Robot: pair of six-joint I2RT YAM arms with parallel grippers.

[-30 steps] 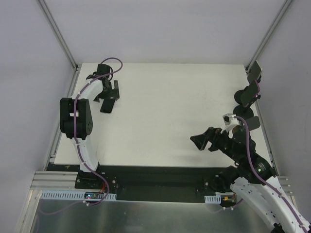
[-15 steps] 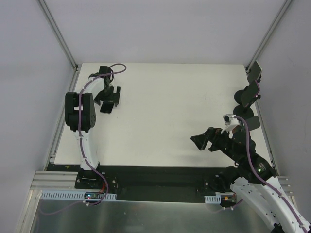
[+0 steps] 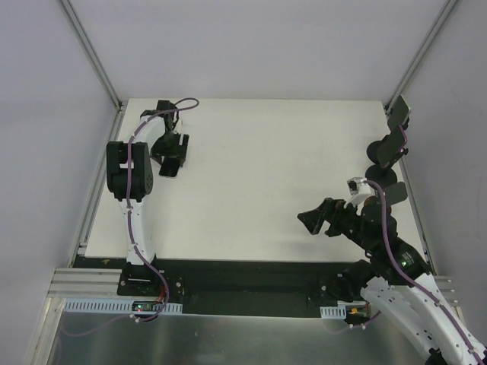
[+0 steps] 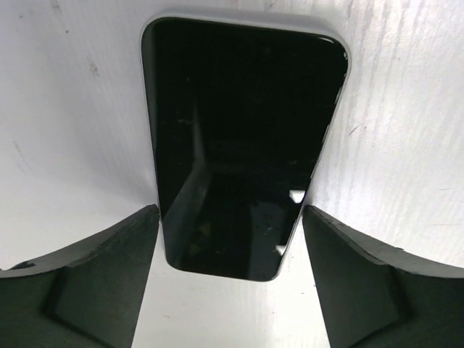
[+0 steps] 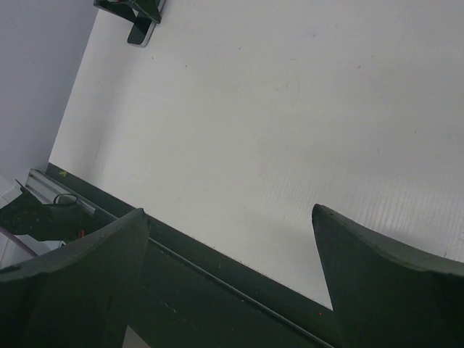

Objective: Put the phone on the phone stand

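Left arm reaches out to the far left corner of the worktop (image 3: 266, 175). Its claw (image 3: 172, 152) points down over the phone (image 3: 170, 168).

Phone lies flat on the worktop, glossy face up, near the left edge, long side running roughly away from the arm bases.

Left wrist view: the phone (image 4: 243, 130) fills the middle, dark screen showing reflections. The left claw (image 4: 230, 217) straddles its near end, one finger (image 4: 94, 275) on either long edge. Jaws stand wide apart, tips right at the phone's sides. Whether they press on it or merely flank it, I cannot tell. The phone rests on the white surface, not lifted.

Stand (image 3: 383, 154) sits at the far right edge of the worktop, well apart from the phone, across the full width. Black, its head raised toward the back right corner. Nothing on it.

Right arm is raised at the near right. Its claw (image 3: 314, 221) hangs over the worktop, aimed left, near the front edge, jaws spread and holding nothing. Right wrist view: the claw (image 5: 228, 214) shows both fingers far apart with bare white surface between them. The phone (image 5: 140, 32) is small at the top left corner of that view.

A purple cable (image 3: 135, 163) runs along the left arm.
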